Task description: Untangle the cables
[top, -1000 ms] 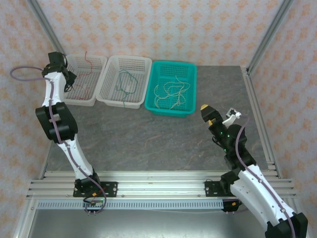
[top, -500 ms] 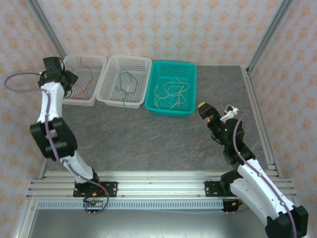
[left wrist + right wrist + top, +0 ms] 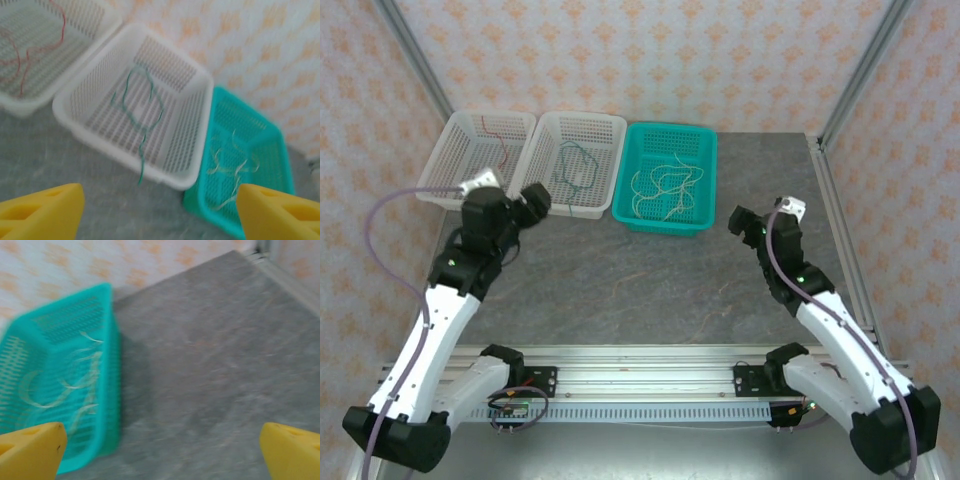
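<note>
Three baskets: left white basket (image 3: 490,114), middle white basket (image 3: 582,115), teal basket (image 3: 670,127). One green cable (image 3: 575,165); red cables (image 3: 501,145) and cream cables (image 3: 665,190), number not determinable.

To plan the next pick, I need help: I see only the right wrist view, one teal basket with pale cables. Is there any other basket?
Observer: Yes, a white basket stands just left of the teal basket.
Operator: Is something in it?
Observer: One green cable lies inside.
Operator: Any more baskets?
Observer: A second white basket, farther left, holds a red cable.
</note>
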Robot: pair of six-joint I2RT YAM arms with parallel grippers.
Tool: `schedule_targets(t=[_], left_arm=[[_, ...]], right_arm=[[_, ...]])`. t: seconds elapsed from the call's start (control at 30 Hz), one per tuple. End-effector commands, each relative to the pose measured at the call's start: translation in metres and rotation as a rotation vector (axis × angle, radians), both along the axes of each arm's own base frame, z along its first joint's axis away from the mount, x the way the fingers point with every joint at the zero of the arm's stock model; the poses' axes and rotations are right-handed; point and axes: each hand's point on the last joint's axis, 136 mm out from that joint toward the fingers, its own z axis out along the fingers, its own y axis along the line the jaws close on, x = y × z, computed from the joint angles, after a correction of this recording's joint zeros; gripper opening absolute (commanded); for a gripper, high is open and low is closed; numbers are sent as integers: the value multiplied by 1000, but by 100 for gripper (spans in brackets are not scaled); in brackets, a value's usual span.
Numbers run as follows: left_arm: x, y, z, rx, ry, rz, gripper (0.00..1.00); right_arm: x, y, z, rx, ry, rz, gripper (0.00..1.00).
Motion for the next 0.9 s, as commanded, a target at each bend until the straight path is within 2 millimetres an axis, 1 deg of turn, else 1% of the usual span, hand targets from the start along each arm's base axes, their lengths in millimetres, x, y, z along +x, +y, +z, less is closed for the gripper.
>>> schedule_targets(t=[0.0, 0.07, 0.13, 0.23, 0.27, 0.3, 0.37, 0.43, 0.47, 0.5, 0.53, 0.6, 0.63, 0.67, 0.7, 0.73, 0.8, 0.87], left_arm=[[-13, 10, -42, 162, 61, 16, 90], [-18, 16, -59, 224, 66, 16, 94], [-21, 27, -72, 288, 51, 50, 100], [-27, 49, -87, 372, 43, 149, 100], [-28, 54, -93, 404, 44, 169, 100], [-29, 60, -97, 430, 45, 201, 100], [-31, 70, -105, 466, 31, 254, 100], [-31, 77, -109, 498, 9, 290, 100], [-30, 79, -107, 502, 5, 291, 100], [-26, 78, -108, 522, -5, 258, 100], [-23, 80, -108, 530, -16, 262, 100], [-18, 87, -115, 532, -6, 259, 100], [-14, 90, -119, 515, -7, 255, 100], [-8, 91, -125, 488, -14, 240, 100], [-2, 94, -130, 468, -28, 234, 100], [3, 97, -132, 456, -46, 238, 100], [20, 100, -143, 455, -69, 211, 100], [39, 99, -154, 465, -65, 169, 100]], right_arm=[[6, -36, -21, -285, 51, -107, 99], [14, -45, -39, -343, 61, -135, 99], [22, -53, -58, -344, 53, -158, 99], [35, -62, -85, -284, 11, -159, 99], [39, -66, -89, -279, -19, -167, 99], [41, -71, -88, -285, -20, -187, 99], [50, -69, -82, -255, -103, -153, 99], [54, -68, -90, -265, -138, -117, 99], [56, -70, -102, -251, -139, -120, 99], [59, -71, -109, -246, -169, -117, 99], [61, -71, -108, -248, -192, -120, 99], [64, -65, -116, -216, -79, -50, 99], [67, -68, -114, -207, -109, -58, 99], [67, -78, -113, -213, -131, -124, 99], [62, -90, -115, -214, -94, -197, 99], [61, -91, -115, -208, -66, -207, 99], [67, -86, -115, -214, -90, -169, 99], [70, -81, -117, -215, -57, -132, 99]])
